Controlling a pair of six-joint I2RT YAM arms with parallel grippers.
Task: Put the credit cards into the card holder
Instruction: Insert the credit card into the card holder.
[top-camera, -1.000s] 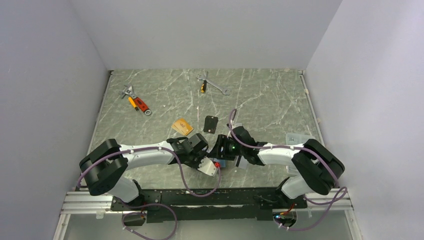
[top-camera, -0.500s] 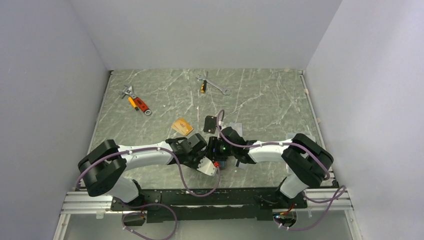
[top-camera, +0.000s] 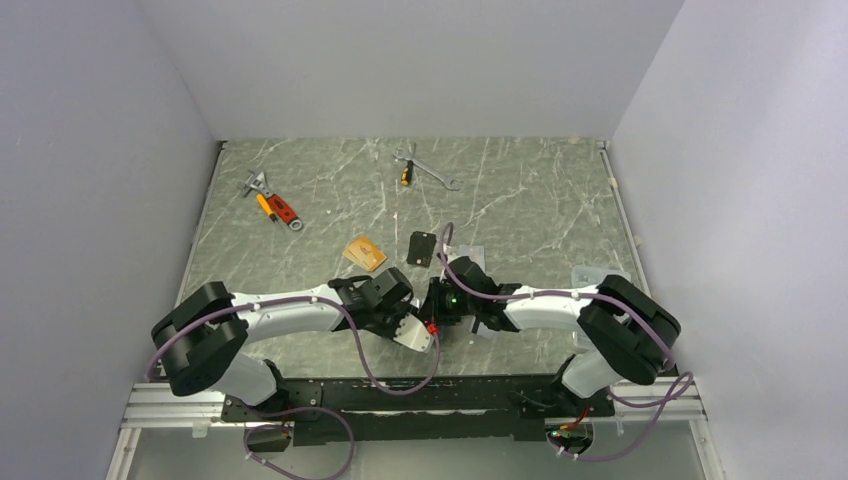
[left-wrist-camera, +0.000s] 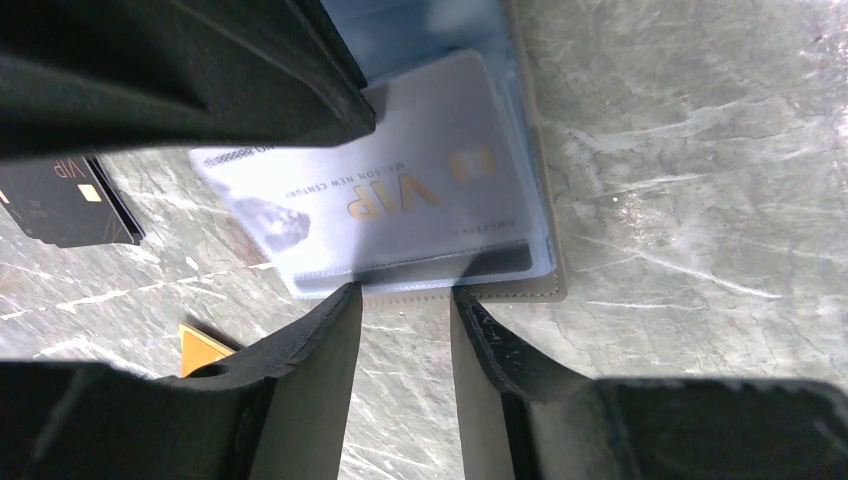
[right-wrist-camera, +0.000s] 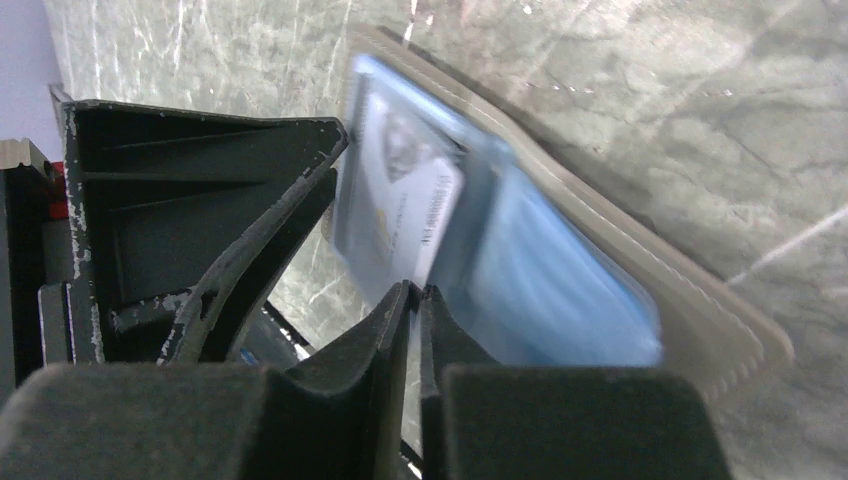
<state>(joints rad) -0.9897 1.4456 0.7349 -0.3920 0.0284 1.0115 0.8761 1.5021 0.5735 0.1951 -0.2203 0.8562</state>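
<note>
Right arm shifted left toward card holder (right-wrist-camera: 700, 325); right gripper (right-wrist-camera: 415, 292) jaws narrowed, now just short of silver-grey card (right-wrist-camera: 395, 200) edge.

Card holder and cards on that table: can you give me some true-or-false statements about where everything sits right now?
1. The card holder lies open on the table. True.
2. The silver-grey card lies wholly outside the holder. False: it is partly tucked into the holder.
3. The black card lies on the table, outside the holder. True.
4. The orange card is already in the holder. False: it lies on the table.
5. The left jaws are clamped shut. False: they stand apart at the holder's edge.
</note>
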